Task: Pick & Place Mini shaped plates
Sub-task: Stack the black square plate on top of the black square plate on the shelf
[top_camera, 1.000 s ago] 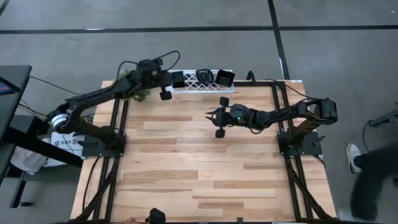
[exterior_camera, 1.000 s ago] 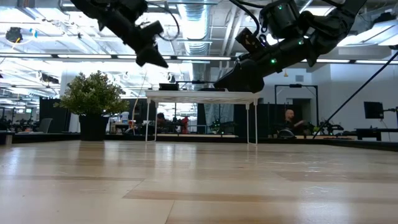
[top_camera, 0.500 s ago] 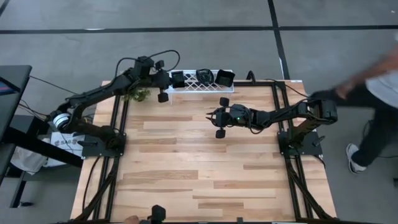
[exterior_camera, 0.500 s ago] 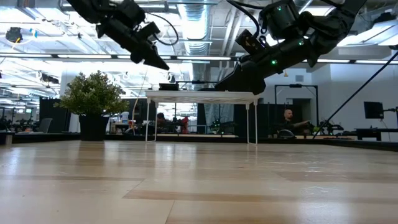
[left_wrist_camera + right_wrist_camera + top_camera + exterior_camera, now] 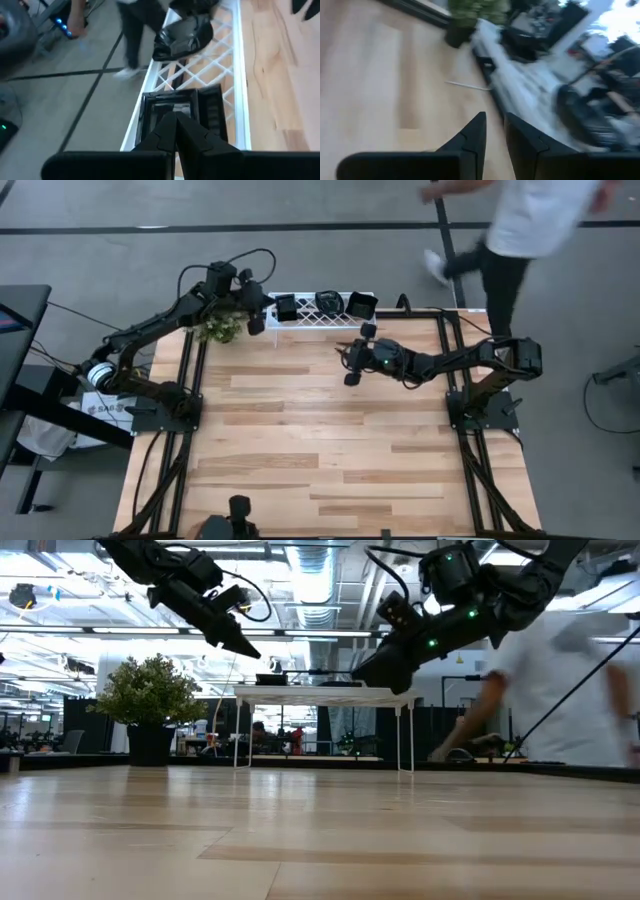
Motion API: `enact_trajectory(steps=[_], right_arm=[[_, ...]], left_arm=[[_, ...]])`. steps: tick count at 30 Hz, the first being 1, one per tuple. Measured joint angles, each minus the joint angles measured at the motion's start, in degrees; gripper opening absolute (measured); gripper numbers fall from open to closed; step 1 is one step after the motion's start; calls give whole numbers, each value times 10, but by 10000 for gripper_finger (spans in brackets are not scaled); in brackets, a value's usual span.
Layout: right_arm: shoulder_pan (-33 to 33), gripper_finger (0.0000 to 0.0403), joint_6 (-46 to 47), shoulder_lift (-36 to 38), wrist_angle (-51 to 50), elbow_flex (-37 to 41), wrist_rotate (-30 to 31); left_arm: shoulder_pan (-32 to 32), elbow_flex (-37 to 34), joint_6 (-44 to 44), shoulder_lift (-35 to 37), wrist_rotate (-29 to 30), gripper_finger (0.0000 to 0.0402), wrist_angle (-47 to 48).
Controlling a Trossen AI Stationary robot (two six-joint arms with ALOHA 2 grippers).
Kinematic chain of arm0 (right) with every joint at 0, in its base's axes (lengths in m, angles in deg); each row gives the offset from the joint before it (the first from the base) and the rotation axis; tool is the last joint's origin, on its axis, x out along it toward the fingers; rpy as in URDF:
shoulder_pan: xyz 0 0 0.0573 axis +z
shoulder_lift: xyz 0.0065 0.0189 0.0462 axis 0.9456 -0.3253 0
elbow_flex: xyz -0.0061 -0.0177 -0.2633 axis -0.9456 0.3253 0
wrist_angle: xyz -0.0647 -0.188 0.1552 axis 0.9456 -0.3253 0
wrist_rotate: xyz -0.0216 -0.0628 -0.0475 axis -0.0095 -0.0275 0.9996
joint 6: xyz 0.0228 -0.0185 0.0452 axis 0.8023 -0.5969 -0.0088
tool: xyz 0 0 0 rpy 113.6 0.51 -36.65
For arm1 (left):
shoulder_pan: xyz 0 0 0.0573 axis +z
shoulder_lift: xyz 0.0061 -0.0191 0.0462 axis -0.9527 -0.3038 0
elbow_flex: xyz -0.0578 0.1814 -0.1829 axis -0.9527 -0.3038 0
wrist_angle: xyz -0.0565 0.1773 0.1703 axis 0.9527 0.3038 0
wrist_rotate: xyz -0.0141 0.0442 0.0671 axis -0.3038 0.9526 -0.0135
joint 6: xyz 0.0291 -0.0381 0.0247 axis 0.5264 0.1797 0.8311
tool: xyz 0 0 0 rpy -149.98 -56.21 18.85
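Note:
Three glossy black mini plates stand in a white lattice rack [image 5: 318, 318] at the table's far edge: a square one [image 5: 286, 307], a rounded one [image 5: 328, 301] and another [image 5: 362, 305]. In the low view the rack [image 5: 325, 693] stands on thin legs. My left gripper [image 5: 262, 308] hovers shut and empty above the rack's left end. In its wrist view its tips [image 5: 175, 117] point at the square plate [image 5: 200, 107], with the rounded plate [image 5: 185, 34] beyond. My right gripper [image 5: 343, 352] hangs over the table just near of the rack, its fingers [image 5: 494, 122] a narrow gap apart, holding nothing.
A potted plant [image 5: 215, 328] stands on the table near its far-left corner, below my left arm. A person [image 5: 520, 220] walks past beyond the far-right corner. Bare wooden tabletop [image 5: 320, 440] stretches from the rack to the near edge.
My left gripper has drawn back toward the far-left corner, still shut. My right gripper has moved toward the far edge, closer to the rack, and turned somewhat. A person has walked in along the right side and now passes the far-right corner.

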Motion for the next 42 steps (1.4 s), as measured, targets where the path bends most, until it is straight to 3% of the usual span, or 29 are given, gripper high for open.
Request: enact_trajectory(steps=[15,22,35,42], right_arm=[[-25,65,-88,0,67,0,7],[-29,65,-107,0,72,0,7],[-26,65,-106,0,55,0,7],[-15,65,-106,0,58,0,7]], left_arm=[[58,0,-256,0,8,11,-14],[48,0,-294,-28,6,22,-42],[52,-1,-359,-55,-2,110,-51],[46,-1,-385,-55,2,129,-56]])
